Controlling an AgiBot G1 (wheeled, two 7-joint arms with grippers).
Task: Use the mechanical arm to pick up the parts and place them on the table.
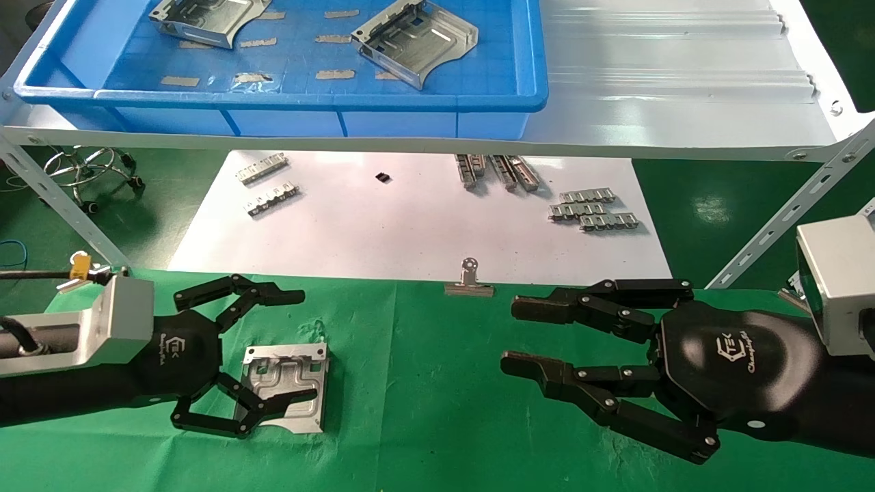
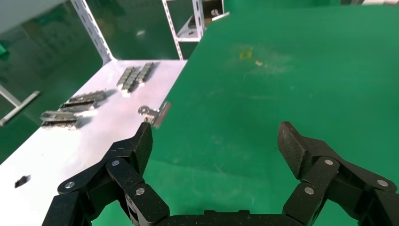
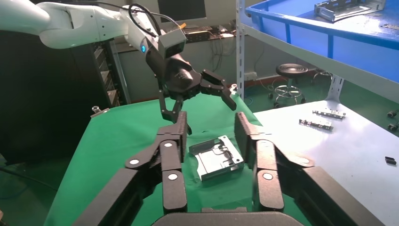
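Note:
One silvery bracket part (image 1: 287, 383) lies flat on the green table cloth (image 1: 424, 417). My left gripper (image 1: 306, 345) is open and empty, with its fingers spread over the part. In the right wrist view it (image 3: 198, 111) hangs raised above the part (image 3: 216, 157), not touching it. The left wrist view shows only bare cloth between its open fingers (image 2: 216, 141). My right gripper (image 1: 511, 336) is open and empty over the cloth to the right, facing the part (image 3: 211, 125). Two more parts (image 1: 205, 17) (image 1: 417, 37) lie in the blue bin (image 1: 273, 99).
The blue bin stands on a ribbed silver shelf (image 1: 683, 82) on slanted metal legs (image 1: 772, 232). A white sheet (image 1: 410, 232) behind the cloth carries toothed strips (image 1: 595, 212) (image 1: 266, 184). A binder clip (image 1: 469, 280) sits at the cloth's far edge.

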